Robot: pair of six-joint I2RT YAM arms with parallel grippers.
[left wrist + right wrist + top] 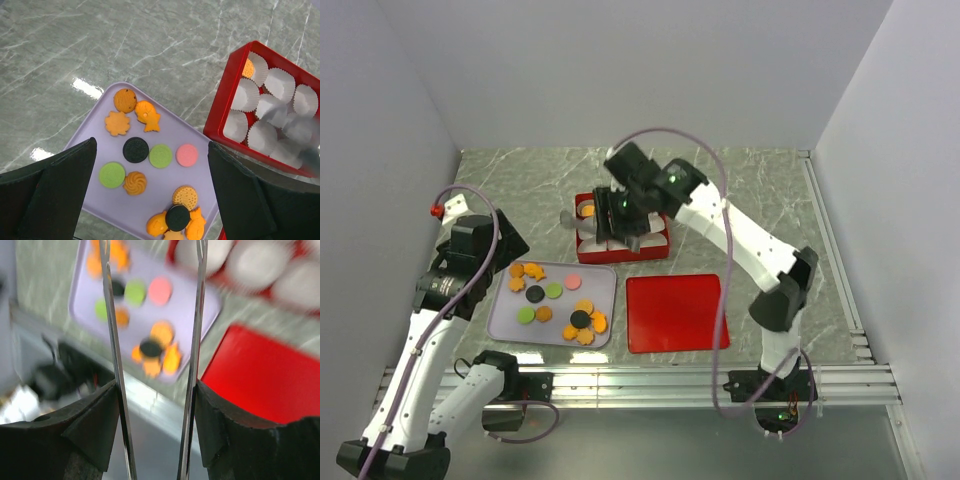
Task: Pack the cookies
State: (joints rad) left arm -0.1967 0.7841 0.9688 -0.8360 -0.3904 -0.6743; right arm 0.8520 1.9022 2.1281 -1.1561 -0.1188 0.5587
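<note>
One orange cookie lies in the box mid-counter. About a dozen cookies wait on the tray by the near-left edge. The left gripper gapes, empty, and the right gripper holds metal tongs.

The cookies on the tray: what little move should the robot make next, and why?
Probably swing the right tool over to the tray for another of the cookies. It stands open and empty above the red box, where only one paper cup shows a cookie; the rest lie on the tray.
</note>
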